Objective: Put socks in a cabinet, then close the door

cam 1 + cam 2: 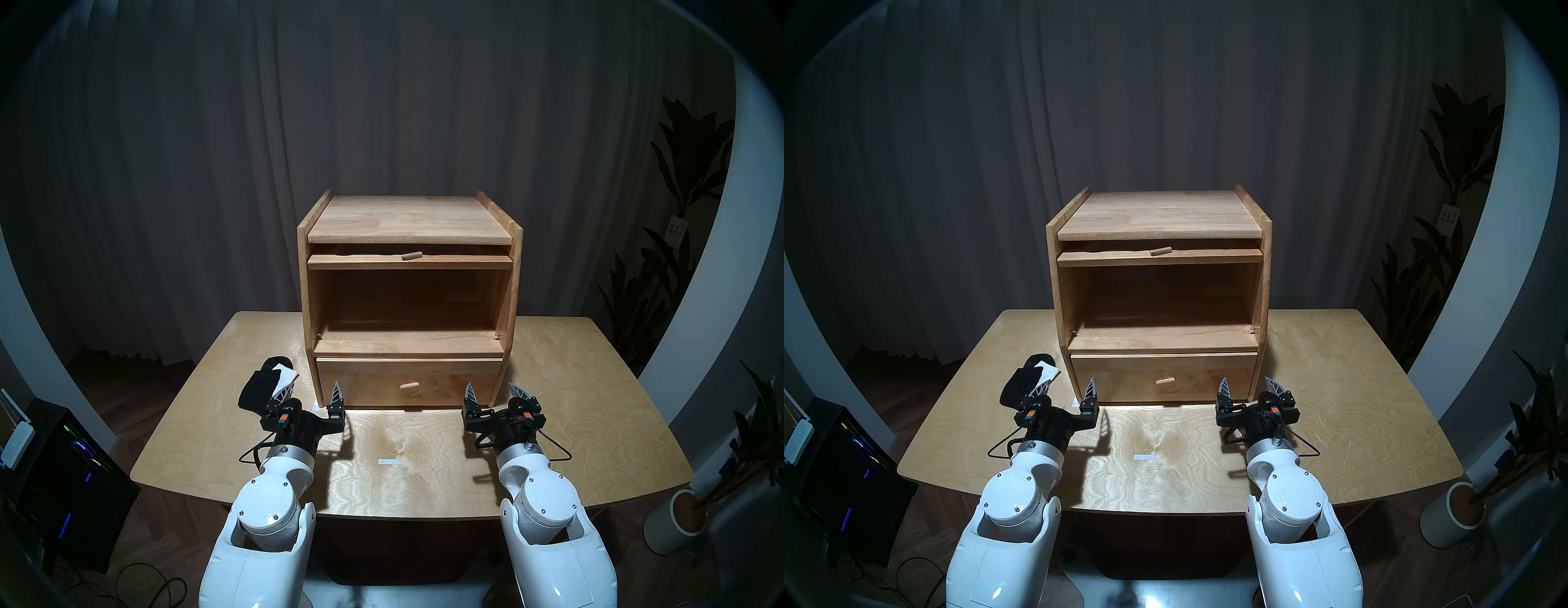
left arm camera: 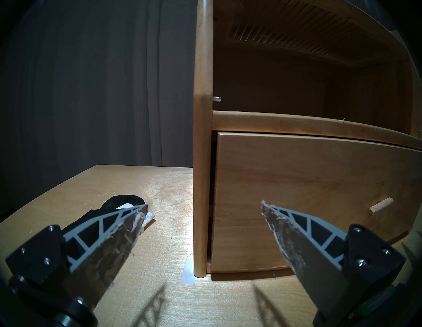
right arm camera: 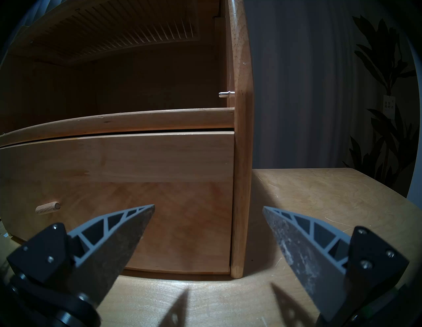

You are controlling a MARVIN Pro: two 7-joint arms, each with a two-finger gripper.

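Beside left hand [image 1: 312, 397], perhaps touching: socks [image 1: 265, 384]

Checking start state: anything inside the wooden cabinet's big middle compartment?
The light-brown wooden cabinet has a bare middle compartment. The black fabric socks lie on the table. Drawer contents are hidden behind its closed front.

Cabinet [image 1: 409, 297] mid-table [image 1: 572, 403], socks [image 1: 265, 384] on table left of it

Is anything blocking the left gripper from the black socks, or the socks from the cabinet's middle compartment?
Nothing visible. The black fabric socks lie just beyond the open left gripper; the light-brown wooden cabinet stands open, its door slid in above.
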